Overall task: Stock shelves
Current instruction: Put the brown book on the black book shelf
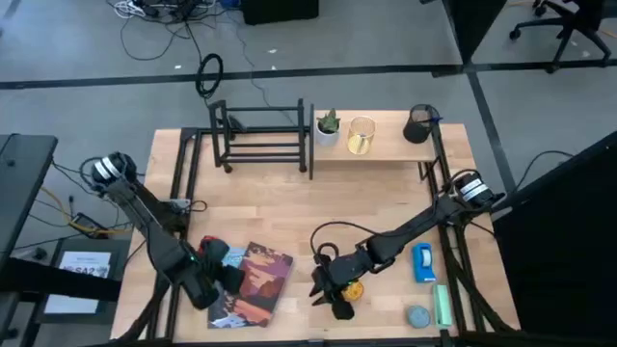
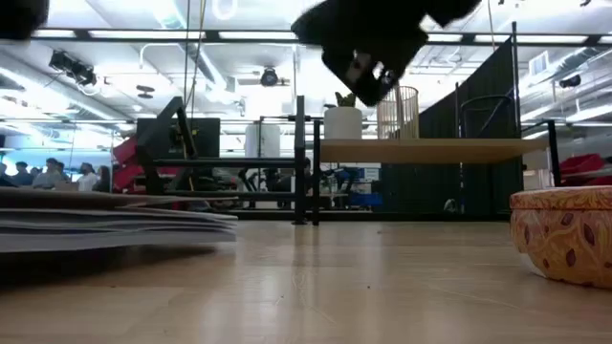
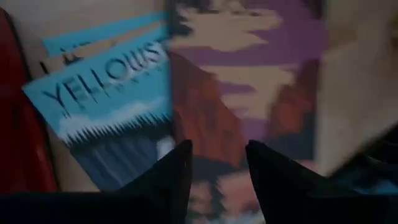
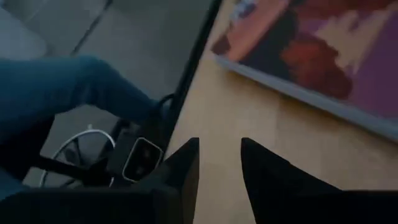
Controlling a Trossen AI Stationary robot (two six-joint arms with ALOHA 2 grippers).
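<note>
Left gripper (image 3: 217, 165): you see its fingers parted a little, empty, hovering over the stack of books (image 1: 253, 282) at the worktop's (image 1: 270, 207) near left.
Right gripper (image 4: 217, 158): fingers slightly apart, holding nothing, above bare worktop just beside the books' edge; a yellow patterned object (image 1: 355, 288) lies close by.
Black rack (image 1: 262, 138): far side of the worktop, left of centre, bars bare.
Plank shelf (image 1: 386, 145): touching the rack's right end; you find a potted plant (image 1: 329, 126), wire cup (image 1: 361, 136) and black holder (image 1: 419, 123) on it.
</note>
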